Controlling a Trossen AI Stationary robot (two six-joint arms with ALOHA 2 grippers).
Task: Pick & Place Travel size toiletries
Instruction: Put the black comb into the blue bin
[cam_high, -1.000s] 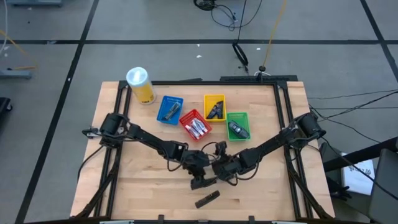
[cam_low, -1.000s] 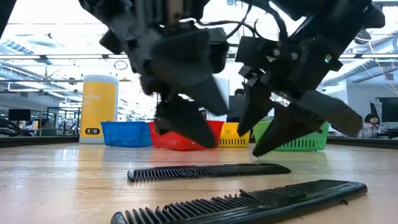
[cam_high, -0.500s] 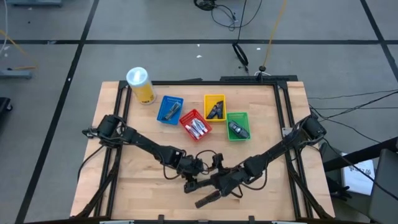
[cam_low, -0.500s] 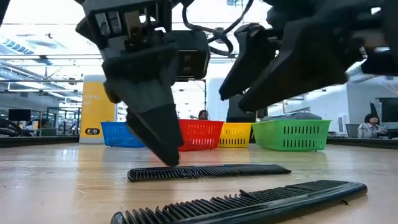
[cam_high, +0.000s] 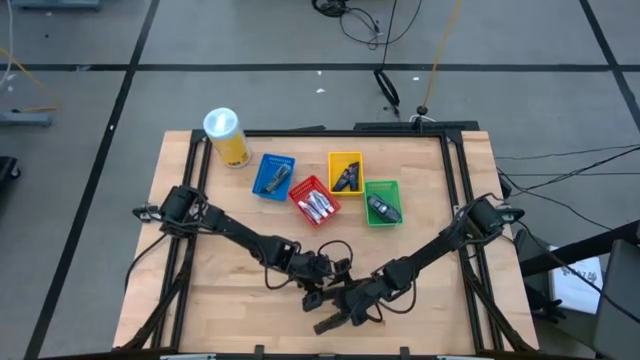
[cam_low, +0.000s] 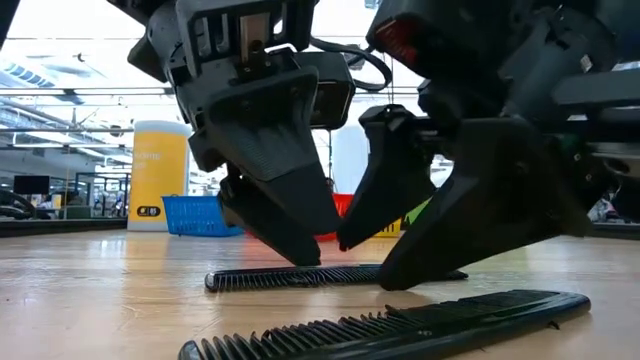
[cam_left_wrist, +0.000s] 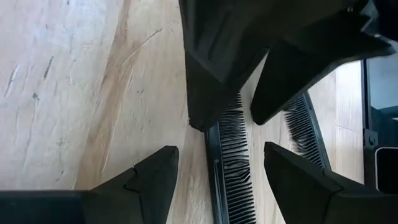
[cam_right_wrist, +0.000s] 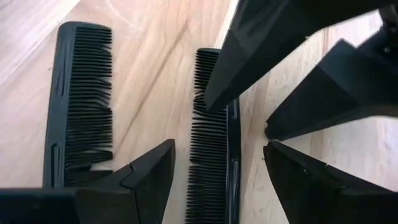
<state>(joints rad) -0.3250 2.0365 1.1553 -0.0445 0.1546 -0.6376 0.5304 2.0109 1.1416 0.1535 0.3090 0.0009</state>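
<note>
Both end effectors, left (cam_low: 285, 225) and right (cam_low: 400, 250), descended onto the comb (cam_low: 335, 275).

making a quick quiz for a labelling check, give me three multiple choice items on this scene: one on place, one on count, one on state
1. Where does the tall yellow canister with white lid stand?
A. far left corner of the wooden table
B. in the green plastic basket
C. near edge

2. How many black plastic combs lie flat?
A. one
B. two
C. four

3. How is the left hand?
A. shut
B. open
C. holding a basket

Answers: 1 A, the high view shows it beyond the blue plastic basket. 2 B, far comb and near comb. 3 B, its fingers straddle the far comb.
</note>
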